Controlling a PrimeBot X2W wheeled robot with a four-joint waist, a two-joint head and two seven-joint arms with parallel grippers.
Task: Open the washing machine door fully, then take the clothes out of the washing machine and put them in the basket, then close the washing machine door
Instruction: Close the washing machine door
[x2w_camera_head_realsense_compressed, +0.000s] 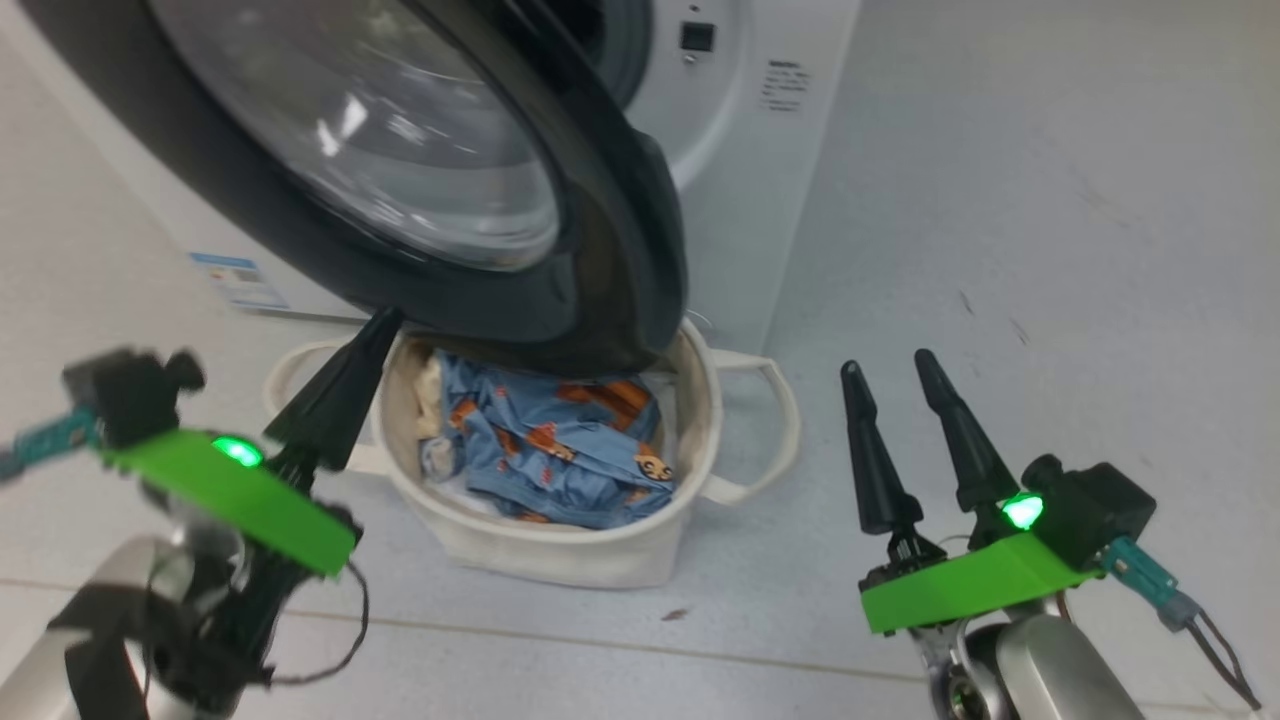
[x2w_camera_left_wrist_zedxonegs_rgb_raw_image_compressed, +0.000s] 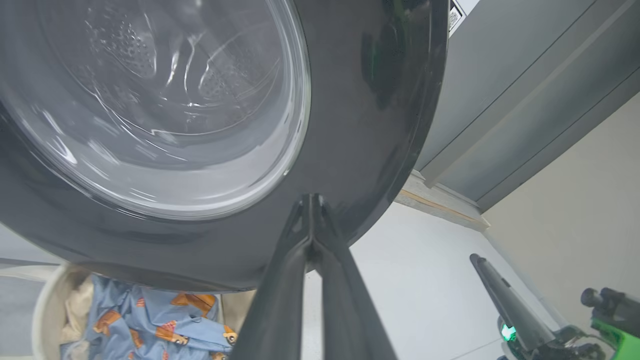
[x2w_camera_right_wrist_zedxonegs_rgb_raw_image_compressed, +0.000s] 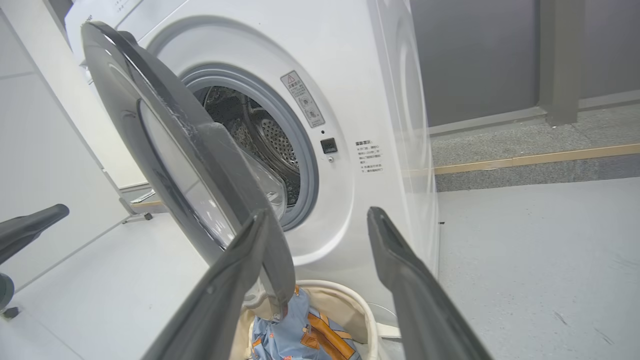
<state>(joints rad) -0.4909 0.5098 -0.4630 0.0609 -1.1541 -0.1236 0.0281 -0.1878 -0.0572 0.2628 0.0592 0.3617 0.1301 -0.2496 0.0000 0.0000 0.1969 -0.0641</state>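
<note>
Head view puts my left gripper (x2w_camera_head_realsense_compressed: 383, 322) low at the left. Its jaws are pressed together into one dark point at the lower outer rim of the washing machine door (x2w_camera_head_realsense_compressed: 420, 150), which stands part-way open. My right gripper (x2w_camera_head_realsense_compressed: 888, 365) hangs to the right over bare floor (x2w_camera_head_realsense_compressed: 1000, 250), jaws spread wide and holding nothing. The clothes (x2w_camera_head_realsense_compressed: 560, 440), the blue bear-print piece on top with a cream one beside it, lie in the basket (x2w_camera_head_realsense_compressed: 560, 560). It sits on the floor at the foot of the washing machine (x2w_camera_head_realsense_compressed: 760, 150), under the door's lower edge. Left wrist view shows my closed tips apparently touching the glossy black rim just below the glass bowl (x2w_camera_left_wrist_zedxonegs_rgb_raw_image_compressed: 150, 100), near the rim's bottom edge. I judge that closing the door is all that is left. I should push squarely on the rim and follow its swing so the tips do not skid off the slick curve, pressing until it clicks shut. Right wrist view shows the grey gasket (x2w_camera_right_wrist_zedxonegs_rgb_raw_image_compressed: 310, 165) and the part of the steel drum (x2w_camera_right_wrist_zedxonegs_rgb_raw_image_compressed: 272, 140) I can see free of fabric, so nothing should get pinched there. The door's bottom edge passes close above the basket's rim, and that is the tight spot. To my right the floor lies open, giving the idle arm room to keep clear.
</note>
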